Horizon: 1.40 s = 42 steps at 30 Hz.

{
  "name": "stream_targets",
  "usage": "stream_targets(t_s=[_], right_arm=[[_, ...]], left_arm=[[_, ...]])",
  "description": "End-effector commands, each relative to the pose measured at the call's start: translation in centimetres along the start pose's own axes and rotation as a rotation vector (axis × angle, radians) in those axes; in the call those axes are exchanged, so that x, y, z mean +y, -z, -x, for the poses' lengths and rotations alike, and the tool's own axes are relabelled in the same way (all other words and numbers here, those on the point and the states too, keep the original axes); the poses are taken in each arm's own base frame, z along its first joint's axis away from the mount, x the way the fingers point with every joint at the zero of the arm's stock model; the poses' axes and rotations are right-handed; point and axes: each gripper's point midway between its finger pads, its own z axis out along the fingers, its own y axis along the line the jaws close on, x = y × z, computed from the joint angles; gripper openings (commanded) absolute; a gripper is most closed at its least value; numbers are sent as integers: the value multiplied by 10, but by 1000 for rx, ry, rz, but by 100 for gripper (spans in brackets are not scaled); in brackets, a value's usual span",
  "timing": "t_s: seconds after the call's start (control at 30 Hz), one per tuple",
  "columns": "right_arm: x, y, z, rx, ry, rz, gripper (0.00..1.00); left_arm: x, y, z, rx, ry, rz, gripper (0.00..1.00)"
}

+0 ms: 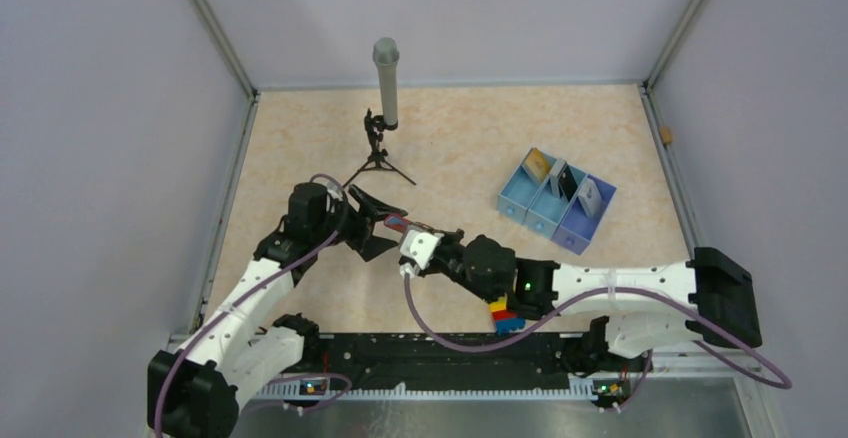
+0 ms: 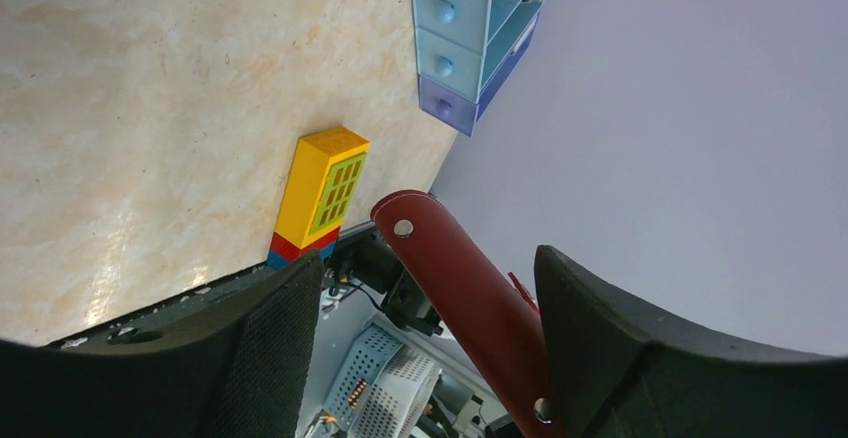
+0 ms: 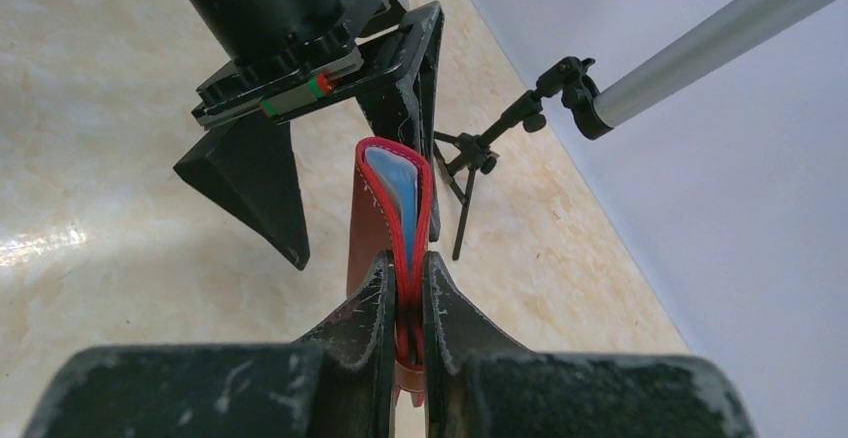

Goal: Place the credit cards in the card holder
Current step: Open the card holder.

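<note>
The right fingers [image 3: 365,308] are clamped together on one edge of the card holder [image 3: 372,218]. It juts out away from them, folded nearly closed, with its dark-red outside showing and a sliver of blue-grey lining at the open far end. It appears to be held clear of the worktop [image 1: 460,128].

The left fingers [image 2: 270,348] stand wide apart on either side of the card holder's other end, with the red leather running between them. Whether either finger touches it cannot be told. From above, the two arms meet over the left-centre of the worktop, the holder between them.

The credit cards [image 1: 560,180] are not at the holder. They stand tilted in the light-blue tray [image 1: 520,203] well off to the right. The yellow-gold one is in the far-left compartment, the dark one in the middle and the pale one in the near-right.

A yellow, red and blue block [image 2: 320,188] stands at the near edge, partly under the right arm. A grey cylinder on a small tripod [image 1: 385,78] stands at the far side.
</note>
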Motion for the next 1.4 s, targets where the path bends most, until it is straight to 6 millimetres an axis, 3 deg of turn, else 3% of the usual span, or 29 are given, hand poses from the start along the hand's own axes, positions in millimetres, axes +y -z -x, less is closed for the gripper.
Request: stream_targets(t_s=[0.0,0.13,0.27,0.33,0.4,0.63,0.8,0.87,0.97,1.1,1.17,1.3,1.37], right_arm=[[-8,-7,36,-75,34,-72,0],[6,-7,36,-73,52,-54,0],[19,-6,36,-76,40,-13,0],[22,-5,32,-67,37,-9,0],[22,-5,29,-60,37,-17,0],[21,-7,32,-80,65,-34,0],[26,-12,32,-73,111,-33,0],[31,-13,31,-73,111,-19,0],[38,-13,30,-72,88,6,0],[43,-9,24,-44,38,27,0],[43,-5,19,-27,-5,26,13],[39,1,2,29,-126,-12,58],[35,1,-11,66,-207,-29,69]], left_arm=[[-18,7,-12,50,-42,-88,70],[-17,8,-9,19,-32,-100,44],[-18,7,-7,10,-7,-128,29],[-21,8,-8,11,0,-149,31],[-21,9,-8,12,-4,-158,41],[-24,11,-17,68,-25,-167,58],[-16,11,-23,104,-30,-133,57],[-17,10,-23,107,-27,-143,51],[-21,10,-19,82,-30,-157,34],[-18,8,-9,18,-34,-161,6],[-17,8,-2,-30,-36,-175,0],[-18,10,20,-178,-76,-222,0],[-16,15,35,-287,-121,-228,0]])
